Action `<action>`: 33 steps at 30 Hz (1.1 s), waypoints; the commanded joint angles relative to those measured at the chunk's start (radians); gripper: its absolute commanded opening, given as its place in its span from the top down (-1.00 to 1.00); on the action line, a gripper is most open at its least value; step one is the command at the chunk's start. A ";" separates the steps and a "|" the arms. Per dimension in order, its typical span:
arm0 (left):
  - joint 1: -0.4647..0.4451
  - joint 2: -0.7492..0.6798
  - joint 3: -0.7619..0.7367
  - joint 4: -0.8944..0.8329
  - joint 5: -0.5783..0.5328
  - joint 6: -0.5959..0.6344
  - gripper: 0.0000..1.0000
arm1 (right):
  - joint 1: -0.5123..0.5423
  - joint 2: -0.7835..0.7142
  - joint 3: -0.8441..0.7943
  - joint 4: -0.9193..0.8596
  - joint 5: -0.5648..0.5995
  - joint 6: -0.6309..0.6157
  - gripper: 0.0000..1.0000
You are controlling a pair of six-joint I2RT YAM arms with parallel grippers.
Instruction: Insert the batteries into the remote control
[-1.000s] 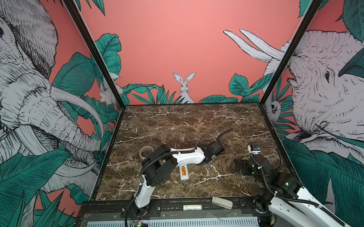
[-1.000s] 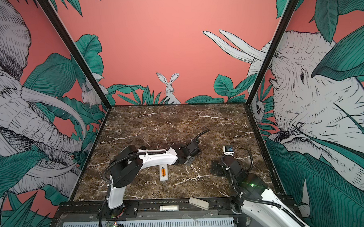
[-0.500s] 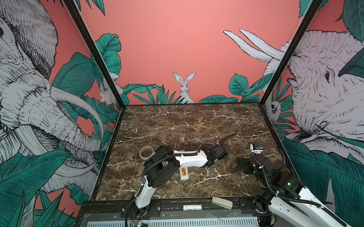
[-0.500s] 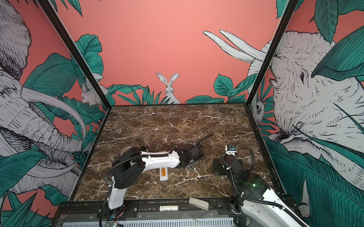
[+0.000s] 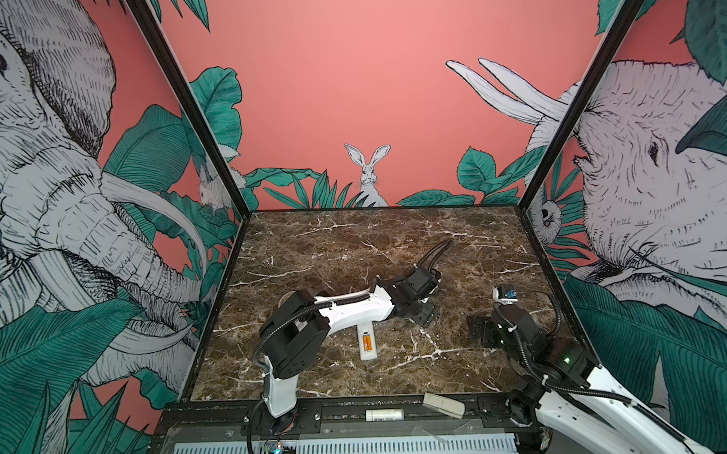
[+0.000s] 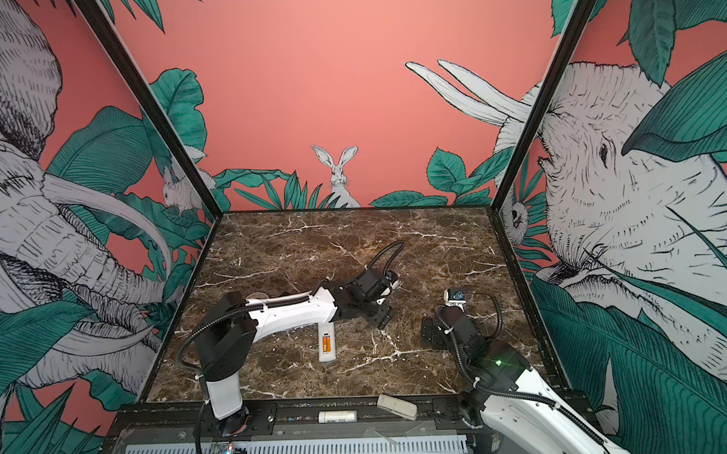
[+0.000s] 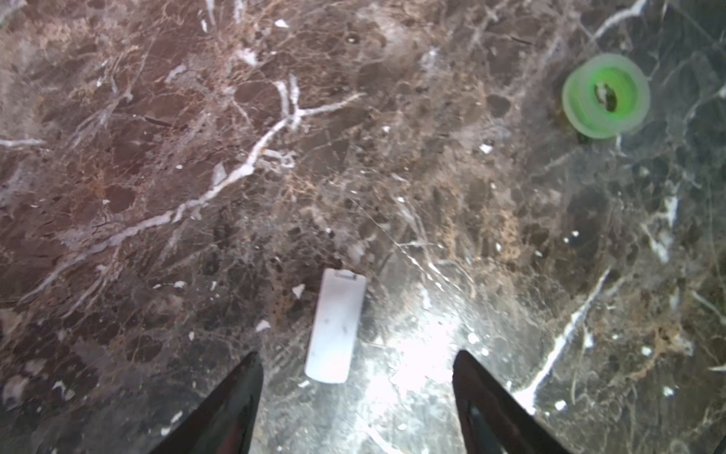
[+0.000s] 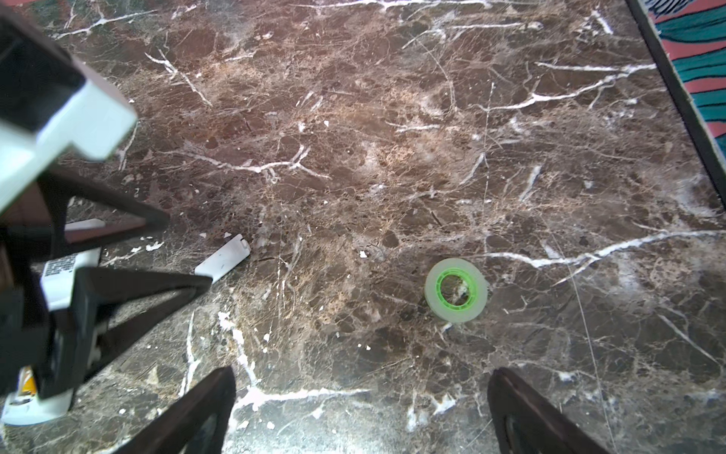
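Remote control: slim white bar, orange cylindrical batteries inside.

Left arm: white forearm link reached from its base at the near edge toward the middle, wrist bent downward.
Left claw: sat low above the tabletop; dark fingers were spread wide apart, nothing gripped between them.
Right arm: rose from the near right corner, elbow folded, wrist angled toward the centre.
Right claw: sat close to the tabletop; fingers were parted fully and empty. It was well apart from the left claw.
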 commanded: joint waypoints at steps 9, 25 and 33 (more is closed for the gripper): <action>0.034 0.087 0.001 0.016 0.171 0.028 -0.61 | -0.004 0.003 0.011 -0.005 0.004 0.021 -0.99; -0.008 0.109 -0.048 0.085 0.332 -0.061 -0.99 | -0.004 0.038 0.004 0.034 -0.014 0.006 -0.99; -0.050 0.057 -0.061 0.084 0.351 -0.133 -0.99 | -0.004 0.061 0.007 0.041 -0.005 0.007 -0.99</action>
